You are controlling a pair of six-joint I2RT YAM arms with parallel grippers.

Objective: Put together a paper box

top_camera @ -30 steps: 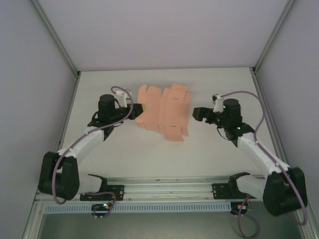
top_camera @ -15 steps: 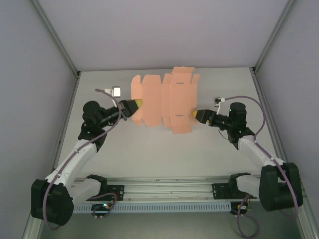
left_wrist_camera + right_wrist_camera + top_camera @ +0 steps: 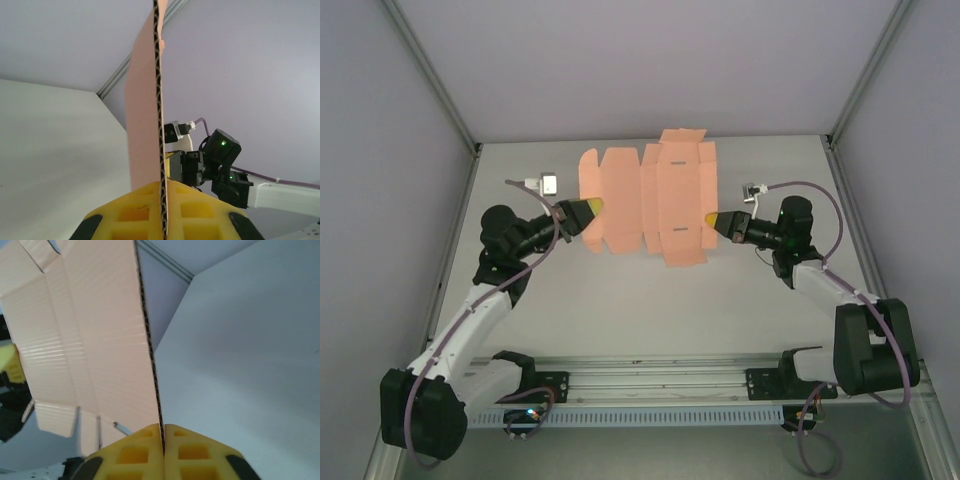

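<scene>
The counter (image 3: 620,310) is a plain, matte white slab between pale walls. Over its far half hangs the box (image 3: 645,200), a flat unfolded die-cut sheet of salmon-pink card. It is roughly rectangular, scored into long parallel panels, with notched flaps along its far and near edges and small slits cut in it. In the wrist views its cut edge shows a dark wavy fluting, and its face carries fine ribs. The left hand (image 3: 588,208) is clamped on the sheet's left edge, and the card stands edge-on between its blocky yellow pads (image 3: 135,212). The right hand (image 3: 712,220) pinches the right edge the same way, its yellow waffle-moulded pads (image 3: 190,450) pressed together on the card.
</scene>
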